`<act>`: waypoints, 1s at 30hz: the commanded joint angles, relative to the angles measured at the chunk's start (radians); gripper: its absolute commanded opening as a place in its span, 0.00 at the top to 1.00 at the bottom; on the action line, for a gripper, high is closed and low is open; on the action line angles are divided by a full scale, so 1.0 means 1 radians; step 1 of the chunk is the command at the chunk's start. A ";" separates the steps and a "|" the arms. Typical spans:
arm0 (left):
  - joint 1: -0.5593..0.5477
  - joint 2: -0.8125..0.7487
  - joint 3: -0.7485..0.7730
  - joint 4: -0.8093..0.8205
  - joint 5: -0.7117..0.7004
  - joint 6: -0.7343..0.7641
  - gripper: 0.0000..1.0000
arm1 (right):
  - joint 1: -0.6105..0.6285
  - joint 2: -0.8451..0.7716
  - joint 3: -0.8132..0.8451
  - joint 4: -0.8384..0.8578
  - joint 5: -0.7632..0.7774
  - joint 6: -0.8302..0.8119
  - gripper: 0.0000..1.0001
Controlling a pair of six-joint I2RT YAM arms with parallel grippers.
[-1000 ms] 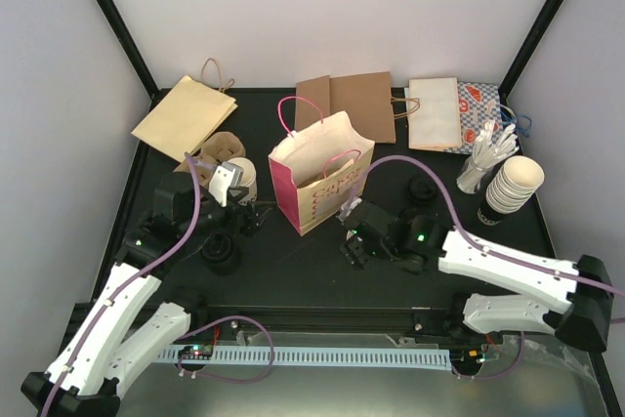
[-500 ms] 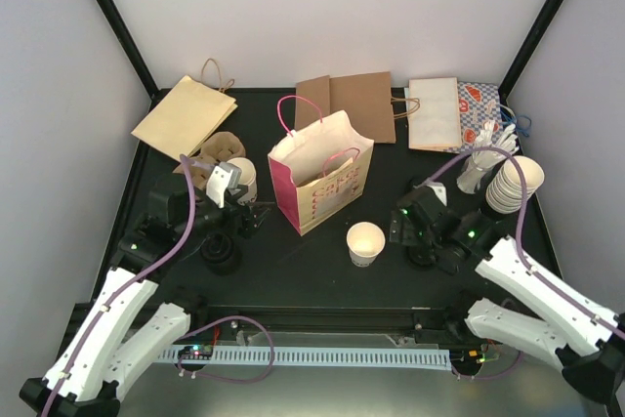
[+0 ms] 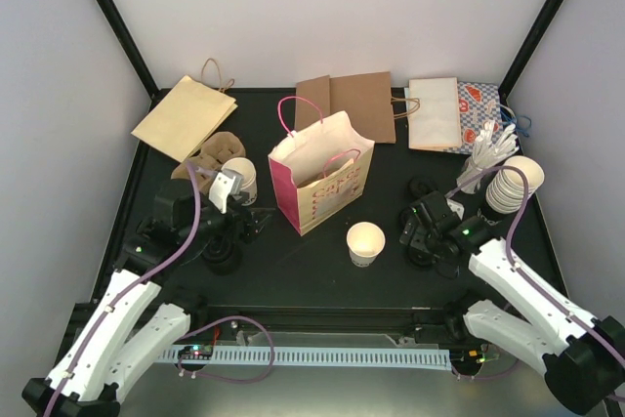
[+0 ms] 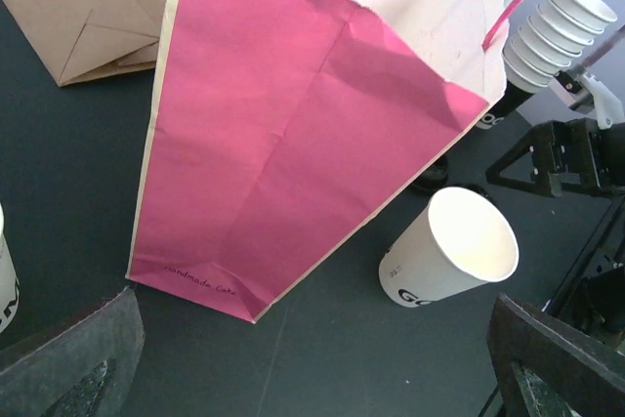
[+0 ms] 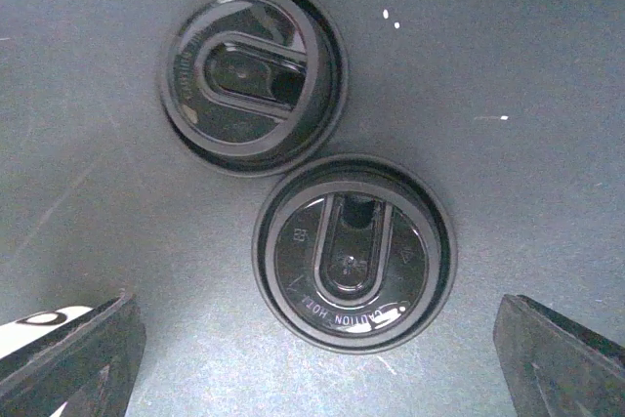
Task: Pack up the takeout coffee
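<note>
Hovering right of the cup (image 3: 365, 242), my right gripper (image 5: 314, 351) stands spread above a lid (image 5: 354, 253), presumably to cap it before bagging.

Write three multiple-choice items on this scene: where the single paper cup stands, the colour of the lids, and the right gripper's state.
1. Relative to the pink bag, the single paper cup stands: A) inside it; B) on the table beside it; C) on top of it.
2. The lids under the right gripper are: A) white; B) pink; C) black.
3. The right gripper is: A) open, empty; B) shut on the cup; C) shut on a lid.
Key: 1 B, it stands on bare table; 2 C, the wrist view shows them black; 3 A, fingers wide apart above the lids.
</note>
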 commanded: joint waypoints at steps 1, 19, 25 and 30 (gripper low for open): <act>0.001 -0.025 -0.006 0.027 -0.011 0.006 0.01 | -0.046 0.038 -0.058 0.123 -0.082 -0.037 0.00; 0.000 -0.031 -0.031 0.068 0.038 -0.001 0.01 | -0.046 0.228 -0.040 0.115 -0.066 -0.040 0.08; 0.001 -0.028 -0.032 0.068 0.040 -0.002 0.01 | -0.047 0.238 -0.047 0.128 -0.069 -0.036 0.09; 0.000 -0.026 -0.033 0.067 0.042 -0.002 0.01 | -0.046 0.259 -0.050 0.136 -0.074 -0.038 0.10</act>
